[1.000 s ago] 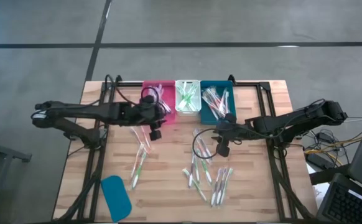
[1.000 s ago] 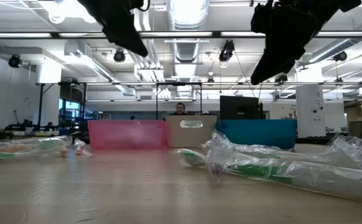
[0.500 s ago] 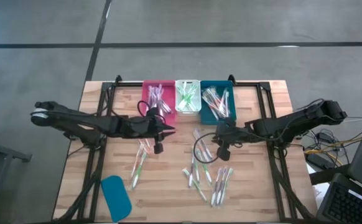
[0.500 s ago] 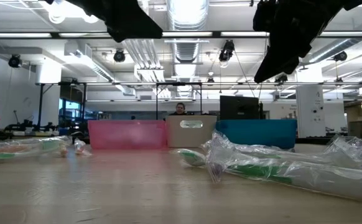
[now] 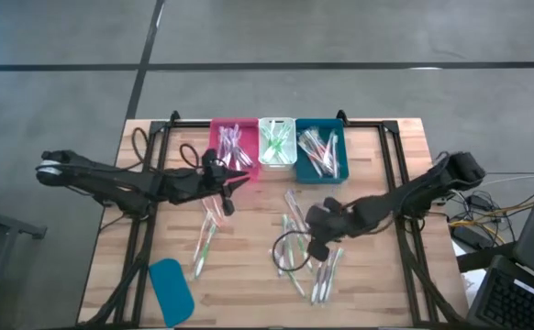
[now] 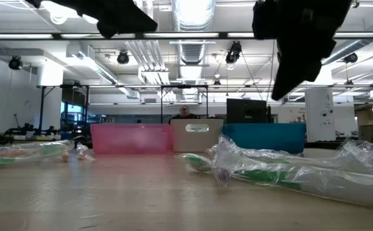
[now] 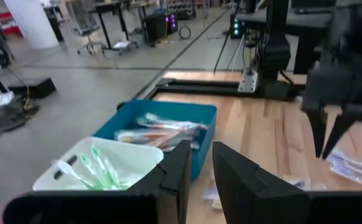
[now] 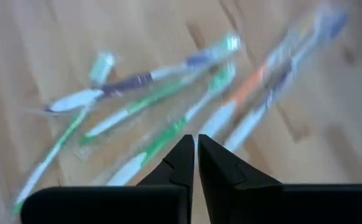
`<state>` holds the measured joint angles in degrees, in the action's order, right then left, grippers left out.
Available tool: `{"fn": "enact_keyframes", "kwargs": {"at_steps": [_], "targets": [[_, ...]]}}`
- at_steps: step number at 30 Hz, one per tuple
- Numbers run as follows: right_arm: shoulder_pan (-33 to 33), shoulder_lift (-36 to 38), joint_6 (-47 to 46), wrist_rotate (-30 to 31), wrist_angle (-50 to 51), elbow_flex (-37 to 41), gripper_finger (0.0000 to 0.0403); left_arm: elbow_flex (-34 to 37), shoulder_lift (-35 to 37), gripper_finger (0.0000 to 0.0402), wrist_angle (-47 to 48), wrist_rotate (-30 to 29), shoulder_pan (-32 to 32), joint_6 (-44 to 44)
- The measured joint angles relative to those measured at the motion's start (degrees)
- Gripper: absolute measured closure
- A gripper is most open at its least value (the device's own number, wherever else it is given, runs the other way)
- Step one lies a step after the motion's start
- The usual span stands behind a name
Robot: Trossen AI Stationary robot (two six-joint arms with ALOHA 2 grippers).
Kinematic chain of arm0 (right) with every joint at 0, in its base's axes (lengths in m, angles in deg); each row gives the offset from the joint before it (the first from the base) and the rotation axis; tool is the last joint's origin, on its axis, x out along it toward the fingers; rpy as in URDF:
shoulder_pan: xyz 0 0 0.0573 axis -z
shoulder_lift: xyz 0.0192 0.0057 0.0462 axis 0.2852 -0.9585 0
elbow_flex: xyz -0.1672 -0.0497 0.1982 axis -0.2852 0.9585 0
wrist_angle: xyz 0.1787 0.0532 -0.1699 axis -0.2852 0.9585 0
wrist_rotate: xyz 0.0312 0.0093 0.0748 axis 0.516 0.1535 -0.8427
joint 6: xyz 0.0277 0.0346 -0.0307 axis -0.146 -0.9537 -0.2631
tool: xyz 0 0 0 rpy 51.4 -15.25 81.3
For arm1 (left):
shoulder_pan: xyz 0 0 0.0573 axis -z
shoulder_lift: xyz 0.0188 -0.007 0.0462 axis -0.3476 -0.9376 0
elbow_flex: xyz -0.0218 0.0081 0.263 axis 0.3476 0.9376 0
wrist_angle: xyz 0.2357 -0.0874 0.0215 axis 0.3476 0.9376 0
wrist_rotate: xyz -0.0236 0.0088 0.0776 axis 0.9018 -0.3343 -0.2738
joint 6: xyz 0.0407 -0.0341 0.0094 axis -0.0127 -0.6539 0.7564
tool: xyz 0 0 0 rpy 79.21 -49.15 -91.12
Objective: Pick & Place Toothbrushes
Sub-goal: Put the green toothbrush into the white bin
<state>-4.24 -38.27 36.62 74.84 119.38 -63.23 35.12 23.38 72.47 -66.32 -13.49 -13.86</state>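
Note:
Loose toothbrushes, some in clear wrappers, lie flat on the table in two groups (image 5: 207,229) (image 5: 305,261). More fill the pink bin (image 5: 233,147), white bin (image 5: 275,142) and teal bin (image 5: 320,151) at the far edge. My left gripper (image 5: 241,176) hovers just near of the pink bin, fingers level and pointing right, with a narrow gap (image 7: 201,174) and nothing between them. My right gripper (image 5: 317,246) points down over the right group, shut and empty (image 8: 195,152), above green, purple and orange toothbrushes (image 8: 168,106).
A flat teal lid (image 5: 171,289) lies at the table's near left corner. In the low view, wrapped toothbrushes (image 6: 282,170) lie in front of the three bins, and both arms hang high above the table. Bare wood shows between the two groups.
My right gripper has moved toward the near edge and a little left, from beside the teal bin to above the right group of toothbrushes. My left gripper has risen a little and tipped from a slant to nearly level. No toothbrush has moved.

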Motion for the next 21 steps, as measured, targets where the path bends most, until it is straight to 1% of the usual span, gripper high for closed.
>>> {"fn": "enact_keyframes", "kwargs": {"at_steps": [3,5,7,9,13,15,18,21], "targets": [[-1.46,-5.01,-7.82,-1.39,8.05,-5.32,0.039,0.0,2.44,0.0328,1.76,-0.02,0.0,0.27],[-2.74,-8.08,-11.91,-2.77,11.6,-8.88,0.0392,0.0,3.89,0.033,3.46,-0.07,0.0,-0.06],[-4.12,-10.74,-15.86,-3.82,13.77,-12.09,0.0391,0.07,4.8,0.0332,5.47,-0.08,0.0,-0.7],[-5.44,-12.96,-18.6,-4.32,13.93,-15.22,0.0384,0.48,4.95,0.0333,6.91,-0.11,0.0,-0.96],[-7.24,-17.08,-23.36,-3.96,13.86,-20.51,0.0358,1.41,4.95,0.0332,6.72,-0.26,0.0,0.99],[-7.79,-19.51,-23.95,-3.37,14.01,-22.52,0.0341,1.59,5.09,0.0334,6.57,-0.28,0.0,1.84],[-8.1,-22.65,-24.02,-2.04,14.15,-23.84,0.0313,1.62,5.43,0.0337,6.6,-0.28,0.0,3.02],[-8.08,-25.23,-25.44,-1.98,14.49,-24.35,0.0286,1.73,5.86,0.0337,6.62,-0.28,0.0,3.3]]}}
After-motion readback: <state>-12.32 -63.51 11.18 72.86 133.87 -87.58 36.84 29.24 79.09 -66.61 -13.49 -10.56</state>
